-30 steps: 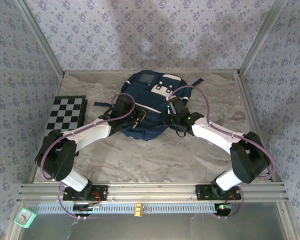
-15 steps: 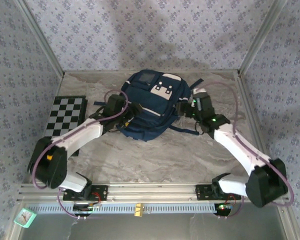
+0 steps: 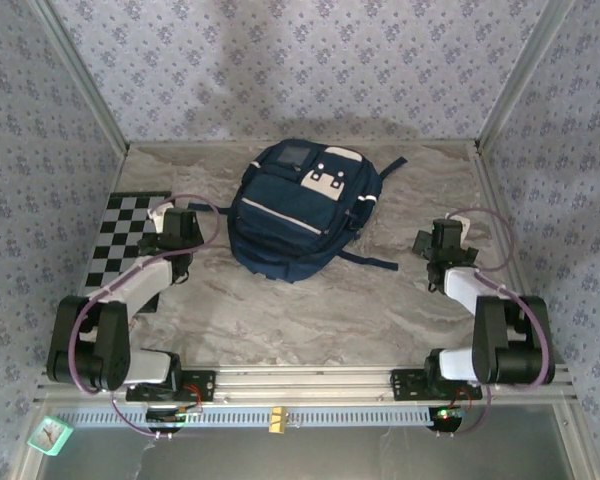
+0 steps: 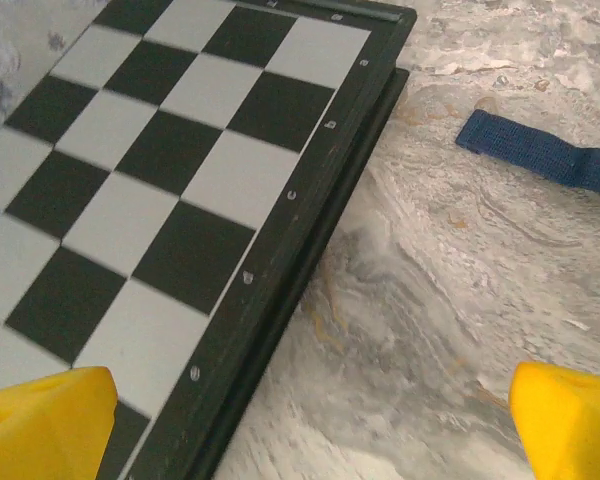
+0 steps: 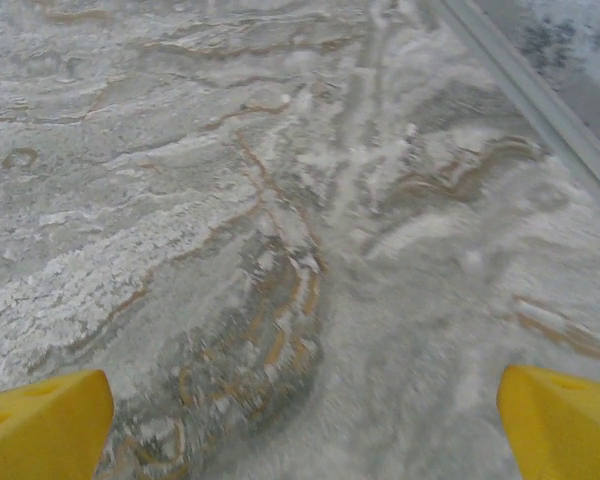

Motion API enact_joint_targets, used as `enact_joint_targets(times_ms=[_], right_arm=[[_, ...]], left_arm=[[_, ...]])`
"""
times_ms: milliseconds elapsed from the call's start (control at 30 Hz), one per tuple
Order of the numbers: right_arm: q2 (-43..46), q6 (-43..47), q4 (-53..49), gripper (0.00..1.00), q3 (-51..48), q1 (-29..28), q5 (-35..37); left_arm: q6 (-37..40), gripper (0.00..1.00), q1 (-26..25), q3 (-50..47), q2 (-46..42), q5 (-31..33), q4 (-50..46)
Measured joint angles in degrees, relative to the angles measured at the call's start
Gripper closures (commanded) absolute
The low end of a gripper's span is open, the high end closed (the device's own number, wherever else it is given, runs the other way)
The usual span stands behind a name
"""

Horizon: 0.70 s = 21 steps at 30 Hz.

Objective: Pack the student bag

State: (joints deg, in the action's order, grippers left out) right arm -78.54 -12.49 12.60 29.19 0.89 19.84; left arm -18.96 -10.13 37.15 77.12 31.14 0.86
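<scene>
The student bag (image 3: pixel 300 208), navy blue with white stripes and a white buckle patch, lies flat in the middle of the marble table, and nothing holds it. My left gripper (image 3: pixel 176 224) hovers to the bag's left, over the right edge of the chessboard (image 3: pixel 128 240). In the left wrist view its yellow fingertips (image 4: pixel 40 420) stand wide apart, so the left gripper (image 4: pixel 310 430) is open and holds nothing. A blue bag strap (image 4: pixel 540 155) lies ahead of it. My right gripper (image 3: pixel 439 240) is to the right of the bag, open over bare marble (image 5: pixel 305 425).
The black-and-white chessboard (image 4: pixel 150 180) lies flat at the table's left side. A metal rail (image 5: pixel 540 100) and the patterned wall close the right side. One bag strap (image 3: pixel 372 262) trails over the table toward the right arm.
Both arms have pulled back from the bag, the left toward the chessboard and the right toward the right wall. Both grippers went from shut to open and let go of the bag.
</scene>
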Motion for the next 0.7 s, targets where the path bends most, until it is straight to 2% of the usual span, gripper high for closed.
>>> enact_joint_targets(times_ms=[200, 367, 467, 533, 700], right_arm=[[-4.2, 8.3, 12.8, 0.00, -0.3, -0.6, -7.6], [-7.0, 12.5, 28.2, 0.00, -6.3, -0.7, -13.1], [-9.0, 12.8, 28.9, 0.00, -7.6, 0.0, -15.0], [-9.0, 12.8, 30.2, 0.00, -7.6, 0.7, -15.7], [-9.0, 13.0, 32.1, 0.00, -7.6, 0.5, -16.2]], left_arm=[[11.8, 0.00, 1.8, -5.4, 3.1, -2.1, 18.8], [17.4, 0.00, 4.4, -14.0, 4.3, -11.0, 32.7], [18.5, 0.00, 6.2, -17.2, 7.9, -16.0, 41.4], [18.8, 0.00, 7.4, -16.9, 10.7, -17.7, 43.2], [17.8, 0.00, 11.0, -14.5, 10.8, -23.1, 44.5]])
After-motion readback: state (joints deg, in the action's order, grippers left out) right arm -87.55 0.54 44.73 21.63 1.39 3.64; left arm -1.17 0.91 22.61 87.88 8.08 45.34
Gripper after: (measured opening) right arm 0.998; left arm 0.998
